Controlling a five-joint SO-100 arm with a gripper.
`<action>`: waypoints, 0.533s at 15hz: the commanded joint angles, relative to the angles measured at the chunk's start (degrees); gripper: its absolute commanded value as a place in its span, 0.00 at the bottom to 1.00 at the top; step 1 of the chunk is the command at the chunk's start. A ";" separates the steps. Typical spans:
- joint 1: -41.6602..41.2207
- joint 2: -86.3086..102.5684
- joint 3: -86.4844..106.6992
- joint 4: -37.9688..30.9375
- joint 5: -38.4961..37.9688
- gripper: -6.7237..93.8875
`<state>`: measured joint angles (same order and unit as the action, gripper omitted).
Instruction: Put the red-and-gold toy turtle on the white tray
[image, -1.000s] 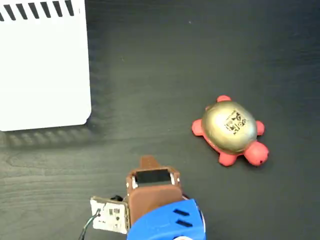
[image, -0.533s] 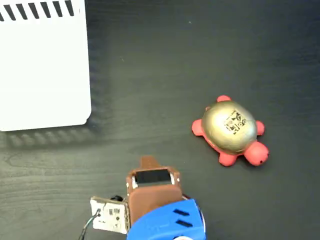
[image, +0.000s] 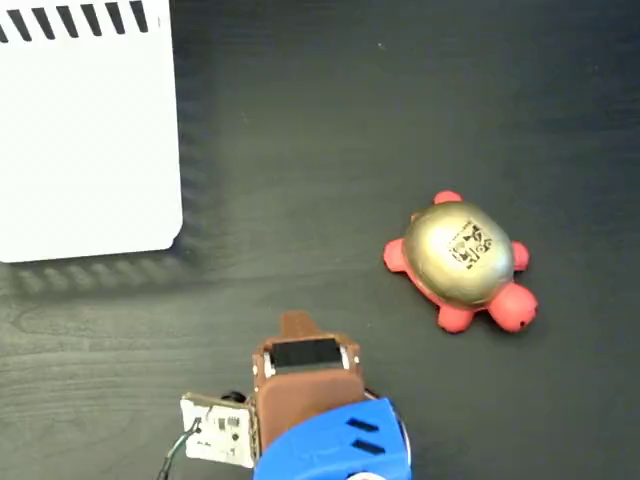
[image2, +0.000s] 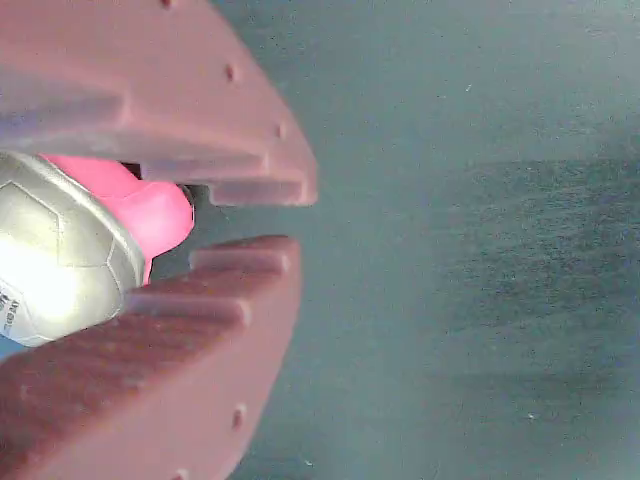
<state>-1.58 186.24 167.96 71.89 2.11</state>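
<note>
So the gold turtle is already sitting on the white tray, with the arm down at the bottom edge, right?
Not quite. In the fixed view the red-and-gold toy turtle sits on the dark table, well to the right of the white tray and apart from it. The arm is at the bottom edge, as you said.

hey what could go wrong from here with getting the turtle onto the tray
The gripper looks nearly shut and apart from the red-and-gold toy turtle, so it must open first. The domed gold shell may slip between the fingers. The white tray lies far across the table, so a weak grasp could drop it short.
</note>
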 joint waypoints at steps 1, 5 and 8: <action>-1.14 0.09 -0.70 0.18 0.18 0.07; -2.11 0.09 -0.70 0.18 -0.62 0.07; -0.97 -1.76 -0.79 -0.70 0.70 0.07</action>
<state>-2.02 185.89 167.96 71.81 1.67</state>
